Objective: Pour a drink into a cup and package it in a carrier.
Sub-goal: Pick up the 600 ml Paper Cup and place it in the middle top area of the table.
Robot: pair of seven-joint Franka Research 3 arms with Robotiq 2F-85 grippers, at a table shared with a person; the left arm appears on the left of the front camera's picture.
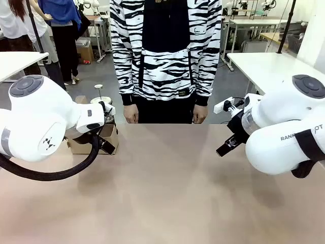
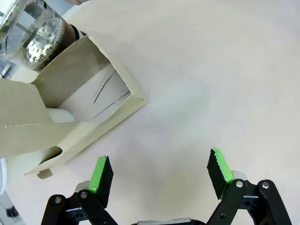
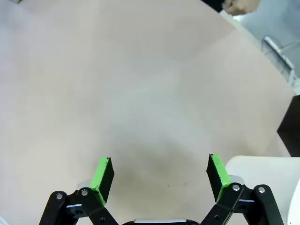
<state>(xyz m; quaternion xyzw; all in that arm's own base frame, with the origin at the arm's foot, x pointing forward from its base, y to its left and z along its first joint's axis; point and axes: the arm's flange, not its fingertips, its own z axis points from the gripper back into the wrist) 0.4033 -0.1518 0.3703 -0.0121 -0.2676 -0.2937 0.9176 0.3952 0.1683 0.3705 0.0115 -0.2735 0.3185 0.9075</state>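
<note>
At the table's left side, front view: carrier, brown cardboard, partly hidden behind the left arm. Left wrist view: same carrier lies ahead of the left gripper and off to one side, near but apart, no part of it between the pads. Left jaws: spread wide, holding nothing. Clear pitcher stands at the carrier's far end, contents not legible. Right gripper: jaws spread wide, empty, over bare table, well apart from the carrier. Person's hand hangs at the far edge.
</note>
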